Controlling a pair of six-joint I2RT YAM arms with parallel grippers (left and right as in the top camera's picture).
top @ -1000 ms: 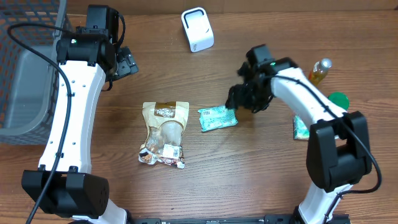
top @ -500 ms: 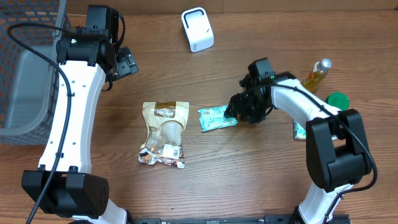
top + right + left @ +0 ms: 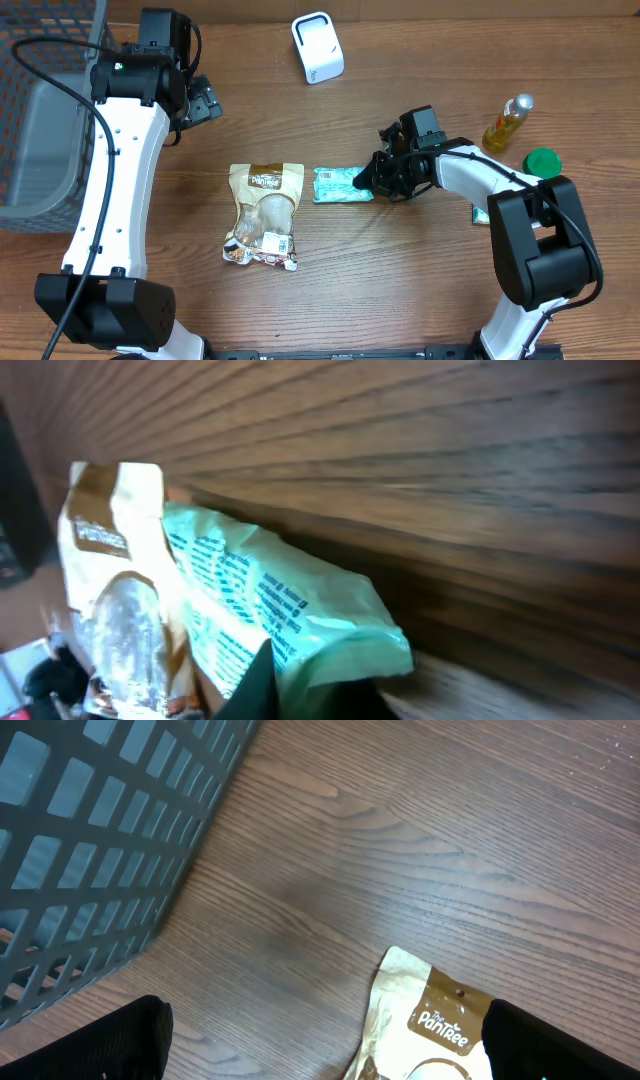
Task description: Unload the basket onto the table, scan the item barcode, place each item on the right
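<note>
A green snack packet [image 3: 338, 186] lies flat on the wooden table, right of a brown-and-cream pouch [image 3: 265, 215]. My right gripper [image 3: 373, 180] is low at the packet's right end and shut on that edge. In the right wrist view the green packet [image 3: 280, 610] fills the lower middle, and a dark finger [image 3: 252, 682] presses against its end at my right gripper [image 3: 300, 695]. My left gripper [image 3: 203, 100] hangs open at the far left. Its fingers [image 3: 90, 1040] flank bare wood and the pouch's top [image 3: 440, 1030], holding nothing. The white scanner [image 3: 317, 47] stands at the back.
A grey mesh basket [image 3: 40, 100] sits at the left edge and also shows as the basket [image 3: 90, 840] in the left wrist view. A yellow bottle [image 3: 507, 120], a green lid [image 3: 543, 162] and another green packet [image 3: 482, 208] lie at the right.
My right gripper came down, slid left and closed on the green packet's right end. The packet shifted a little left and straightened. The left arm has not moved.
</note>
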